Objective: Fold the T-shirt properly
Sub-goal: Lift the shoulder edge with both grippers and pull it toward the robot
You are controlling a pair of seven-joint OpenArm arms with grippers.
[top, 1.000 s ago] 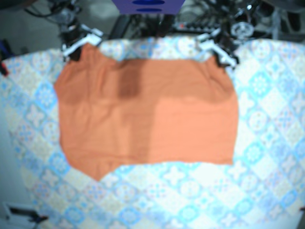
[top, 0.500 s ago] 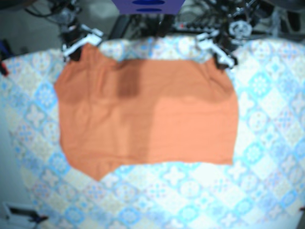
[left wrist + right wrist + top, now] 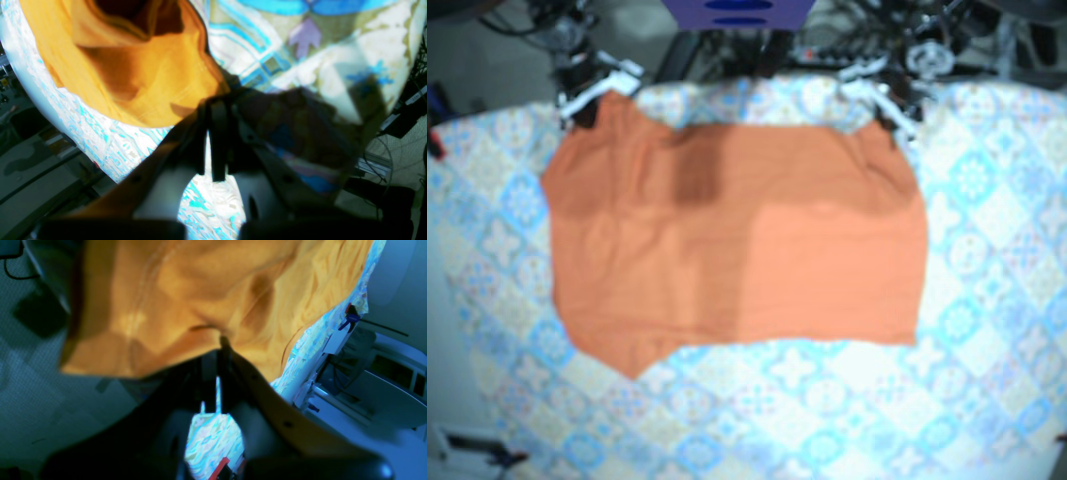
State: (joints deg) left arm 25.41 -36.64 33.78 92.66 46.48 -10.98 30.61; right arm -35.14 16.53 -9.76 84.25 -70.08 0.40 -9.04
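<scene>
Patterned tablecloth point(image 3: 987, 300) bears orange T-shirt point(image 3: 737, 240), long axis left-right

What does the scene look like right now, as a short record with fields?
shirt: orange, spread on the cloth, far corners at the grippers
cloth: blue tile pattern, under the shirt
left gripper: shut on one far corner, fabric bunched beside it
right gripper: shut on the other far corner
stage: far edge pinched, not yet brought over
</scene>
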